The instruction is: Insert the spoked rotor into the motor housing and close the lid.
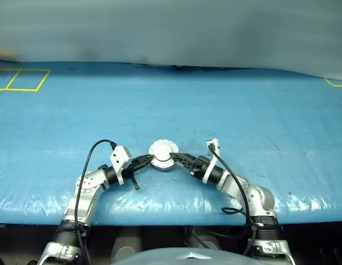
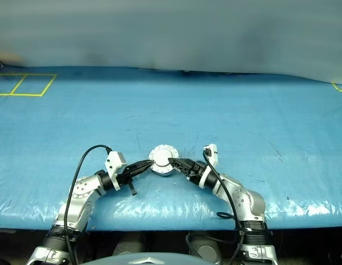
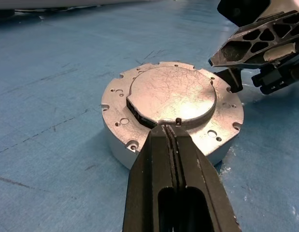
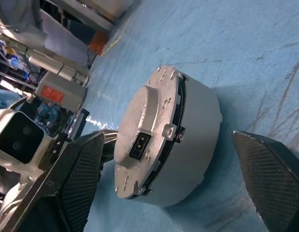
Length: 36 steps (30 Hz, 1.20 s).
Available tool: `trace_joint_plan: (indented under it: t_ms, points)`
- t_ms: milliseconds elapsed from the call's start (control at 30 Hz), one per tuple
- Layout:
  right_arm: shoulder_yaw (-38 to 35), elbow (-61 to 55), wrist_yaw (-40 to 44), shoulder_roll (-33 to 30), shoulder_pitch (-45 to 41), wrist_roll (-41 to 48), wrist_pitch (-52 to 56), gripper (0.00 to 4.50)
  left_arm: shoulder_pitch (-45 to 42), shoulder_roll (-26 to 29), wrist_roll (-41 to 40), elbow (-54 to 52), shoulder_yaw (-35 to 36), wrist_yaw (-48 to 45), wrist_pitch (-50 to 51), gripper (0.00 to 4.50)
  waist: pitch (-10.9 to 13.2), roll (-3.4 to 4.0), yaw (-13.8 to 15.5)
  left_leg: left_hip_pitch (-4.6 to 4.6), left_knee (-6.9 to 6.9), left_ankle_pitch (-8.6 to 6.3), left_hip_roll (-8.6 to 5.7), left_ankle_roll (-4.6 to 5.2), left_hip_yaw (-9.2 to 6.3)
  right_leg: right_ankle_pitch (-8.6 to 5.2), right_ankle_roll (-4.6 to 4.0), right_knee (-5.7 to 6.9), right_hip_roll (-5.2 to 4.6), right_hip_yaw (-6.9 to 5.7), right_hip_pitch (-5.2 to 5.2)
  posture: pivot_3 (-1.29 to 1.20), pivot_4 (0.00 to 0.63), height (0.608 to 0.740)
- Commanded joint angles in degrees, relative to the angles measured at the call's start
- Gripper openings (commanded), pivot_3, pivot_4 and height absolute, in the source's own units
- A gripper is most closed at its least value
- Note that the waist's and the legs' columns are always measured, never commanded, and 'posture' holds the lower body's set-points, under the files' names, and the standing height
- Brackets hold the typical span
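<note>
Blue plastic sheeting covers the broad desk (image 1: 226,110), with yellow tape squares at its far left corner. Near the front edge, between the two arms, stands the motor housing (image 4: 197,140), a short round silver metal cup, with the lid (image 3: 171,94), a silver round disc with a raised centre, lying flat on top; a thin dark seam shows at the rim, so whether it is fully seated I cannot tell. The left gripper (image 3: 174,133) has its black fingers pressed together, tips resting on the lid's near edge. The right gripper (image 4: 176,186), spread wide, straddles the housing's wall from the opposite side, closest for a sideways clamp.
</note>
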Motion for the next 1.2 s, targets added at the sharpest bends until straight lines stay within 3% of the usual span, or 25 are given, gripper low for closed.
trace_joint_plan:
  t_ms: [33, 100, 367, 400, 667, 767, 867, 1167, 1200]
  points:
    - [-1.8, 1.6, -0.9, 1.4, -0.3, 2.7, 1.3, 4.25, 0.5, 0.2, 1.1, 0.3, -1.0, 0.2, 0.3, 0.00, 0.0, 0.00, 0.0, 0.00, 0.00, 0.00, 0.00, 0.00, 0.00, 0.00, 0.00, 0.00, 0.00, 0.00, 0.00, 0.00, 0.150, 0.740]
    - [-3.0, 2.5, -1.8, 2.1, -0.6, 3.5, 1.7, 3.85, 0.6, 0.2, 1.2, 0.4, -1.0, 0.3, 0.2, 0.00, 0.0, 0.01, 0.0, 0.00, 0.00, 0.00, 0.00, 0.00, 0.00, 0.00, 0.00, 0.00, 0.00, 0.00, 0.00, 0.00, 0.150, 0.740]
    - [0.5, 1.6, -1.3, 0.5, -0.1, 1.4, 2.1, 1.30, 0.7, 0.1, 1.1, 0.5, -1.1, 0.3, 0.1, 0.00, 0.0, 0.01, -0.1, 0.02, 0.00, 0.00, 0.01, 0.00, -0.01, 0.00, 0.00, 0.00, 0.00, 0.00, 0.01, 0.00, 0.150, 0.740]
    - [0.8, 1.6, -1.2, 0.3, -0.1, 1.0, 2.0, 1.17, 0.7, 0.0, 1.1, 0.6, -1.1, 0.3, 0.1, 0.00, 0.0, 0.02, -0.1, 0.04, 0.01, 0.00, 0.01, 0.00, 0.01, 0.00, 0.00, 0.00, 0.00, 0.01, 0.03, 0.00, 0.150, 0.740]
    - [1.1, 1.4, -1.1, -0.3, -0.3, 1.2, 0.9, 1.17, 0.7, -2.4, -1.4, 0.4, 1.2, 3.0, 1.0, 0.00, 0.0, 0.03, -0.1, 0.03, 0.01, 0.00, 0.00, 0.00, 0.01, 0.00, 0.00, 0.00, -0.01, 0.01, 0.02, 0.00, 0.150, 0.740]
    - [0.2, 1.7, -1.6, 0.2, -0.6, 1.8, 0.6, 1.17, 0.9, -6.2, -8.2, -1.2, 5.3, 5.5, 6.2, 0.00, 0.0, 0.01, -0.1, 0.00, 0.02, 0.00, 0.00, 0.00, 0.02, 0.01, 0.01, 0.00, -0.01, 0.02, 0.00, 0.00, 0.150, 0.740]
    - [-1.2, 2.4, -2.1, 1.1, -0.8, 2.7, 0.0, 1.17, 1.9, -10.0, -21.8, -5.0, 10.5, 6.4, 16.7, 0.00, 0.0, -0.01, -0.4, -0.08, 0.02, 0.00, 0.03, 0.00, 0.00, 0.01, 0.02, 0.03, 0.02, 0.00, -0.09, 0.00, 0.150, 0.740]
    - [-4.5, 1.2, -2.9, 3.2, -1.4, 8.3, 0.8, 1.17, 4.6, -13.6, -27.4, -6.2, 15.4, 9.0, 20.0, 0.00, 0.1, -0.05, -0.6, -0.19, -0.04, -0.01, 0.01, 0.00, -0.03, 0.01, 0.02, -0.04, 0.03, 0.00, -0.15, 0.00, 0.150, 0.740]
    - [-5.3, 0.9, -3.2, 3.7, -1.6, 9.6, 1.2, 1.17, 4.8, -14.1, -28.7, -6.4, 16.1, 9.4, 21.0, 0.18, 0.1, -0.06, -0.6, -0.20, -0.02, -0.01, 0.01, 0.00, -0.04, 0.01, 0.02, -0.04, 0.03, -0.01, -0.16, 0.00, 0.150, 0.740]
